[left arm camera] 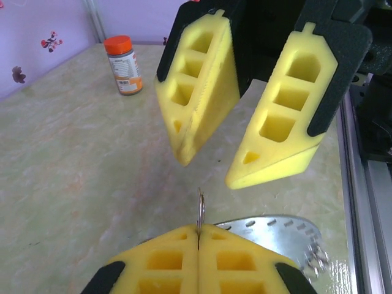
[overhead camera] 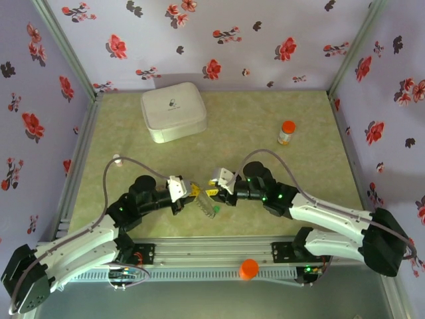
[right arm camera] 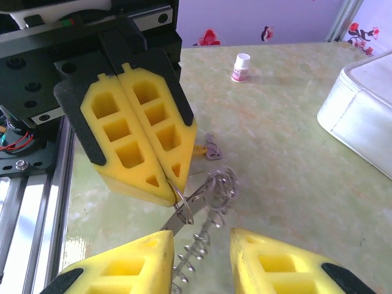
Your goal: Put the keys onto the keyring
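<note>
Steadying the ring, lining up for a key.
Above the table (overhead camera: pixel 299 173), low in the centre of the overhead view, I am clamping my left pincer (right arm camera: pixel 173 184) shut on the keyring (left arm camera: pixel 275 229) by its thin edge, while my right pincer (left arm camera: pixel 211 170) is hovering just opposite, fingers apart and empty. The yellow-orange key (right arm camera: pixel 207 149) is lying loose mid-frame in my right wrist view, just behind the ring. I am judging threading not yet begun; next I am needing a fine pinch on the held ring.
</note>
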Controlling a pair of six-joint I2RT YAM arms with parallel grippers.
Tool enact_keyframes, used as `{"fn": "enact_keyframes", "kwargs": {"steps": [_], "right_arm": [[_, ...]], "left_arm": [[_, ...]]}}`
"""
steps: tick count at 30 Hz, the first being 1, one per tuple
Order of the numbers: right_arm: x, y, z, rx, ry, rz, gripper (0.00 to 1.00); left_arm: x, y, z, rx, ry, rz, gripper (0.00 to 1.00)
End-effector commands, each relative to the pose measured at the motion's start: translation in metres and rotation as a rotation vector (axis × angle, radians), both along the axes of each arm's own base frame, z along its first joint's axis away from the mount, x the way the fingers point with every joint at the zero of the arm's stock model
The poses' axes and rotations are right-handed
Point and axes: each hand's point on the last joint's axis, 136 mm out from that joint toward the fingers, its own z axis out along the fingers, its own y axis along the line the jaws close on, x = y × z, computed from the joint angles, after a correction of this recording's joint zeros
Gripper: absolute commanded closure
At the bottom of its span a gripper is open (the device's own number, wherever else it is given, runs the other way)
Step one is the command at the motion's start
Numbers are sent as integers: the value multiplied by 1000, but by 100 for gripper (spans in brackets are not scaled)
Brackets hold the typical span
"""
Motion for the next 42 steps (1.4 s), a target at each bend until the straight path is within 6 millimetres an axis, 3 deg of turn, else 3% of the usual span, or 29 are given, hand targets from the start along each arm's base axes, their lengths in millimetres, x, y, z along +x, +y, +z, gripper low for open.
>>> {"fn": "enact_keyframes", "kwargs": {"steps": [1, 7, 21, 29, 32, 42], "right_arm": [[-1, -1, -4, -18, -2, 14, 70], [-7, 12, -2, 4, 48, 75, 72], [-5, 19, 3, 31, 56, 82, 76], [-11, 22, 3, 34, 81, 116, 100], [-12, 23, 5, 42, 88, 128, 100], [-17, 28, 10, 70, 112, 158, 100]], "left_arm": [[1, -2, 17, -36, -41, 0, 100], [-2, -5, 17, -39, -43, -27, 100], [-9, -10, 17, -45, -38, -80, 100], [-9, -11, 17, -43, -31, -84, 100], [-8, -12, 16, -42, -30, -80, 100], [-6, -13, 17, -43, -29, -79, 87]]}}
